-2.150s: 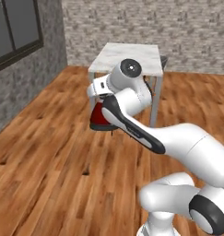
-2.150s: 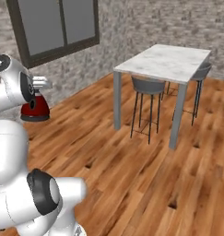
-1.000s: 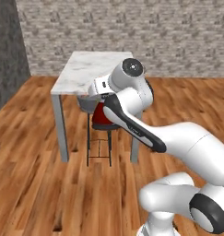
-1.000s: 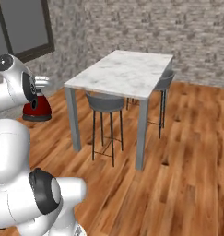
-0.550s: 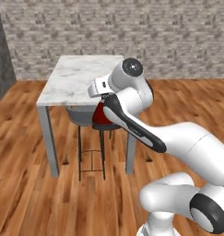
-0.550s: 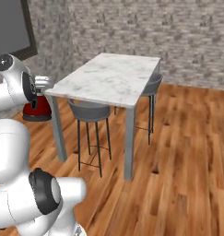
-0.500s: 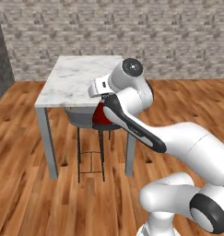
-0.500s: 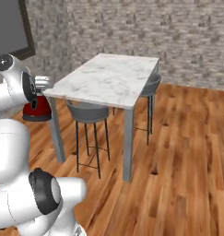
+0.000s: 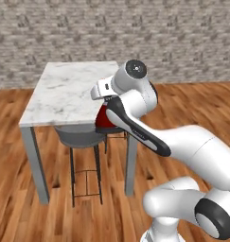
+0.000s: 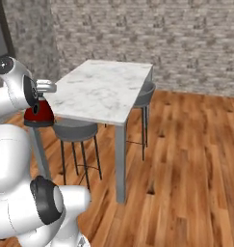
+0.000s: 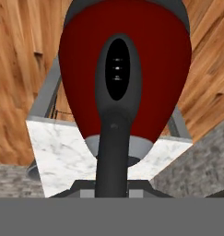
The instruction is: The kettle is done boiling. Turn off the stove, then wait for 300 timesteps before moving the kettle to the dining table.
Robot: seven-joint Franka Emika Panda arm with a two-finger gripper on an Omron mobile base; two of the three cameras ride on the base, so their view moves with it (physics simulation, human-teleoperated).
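The small red kettle (image 9: pixel 103 121) hangs in the air from my gripper (image 9: pixel 102 94), which is shut on its dark looped handle (image 11: pixel 115 115). It is held off the near corner of the dining table (image 9: pixel 64 93), about level with the tabletop. From the right base view the kettle (image 10: pixel 39 114) hangs just left of the marble top (image 10: pixel 109 90), under the gripper (image 10: pixel 42 95). In the hand view the red kettle body (image 11: pixel 83 69) looms large, with the table's marble top (image 11: pixel 62 156) beyond it. The stove is out of view.
A grey round stool (image 9: pixel 81 138) stands under the table's near edge, beyond the kettle. A second stool (image 10: pixel 146 94) sits at the table's right side. Wooden floor (image 10: pixel 186 144) spreads to the right, and a stone wall (image 9: pixel 182 38) runs behind.
The whole picture has shifted as the base drove and turned: the dining table has come closer and now faces me. The kettle has stayed in the shut gripper.
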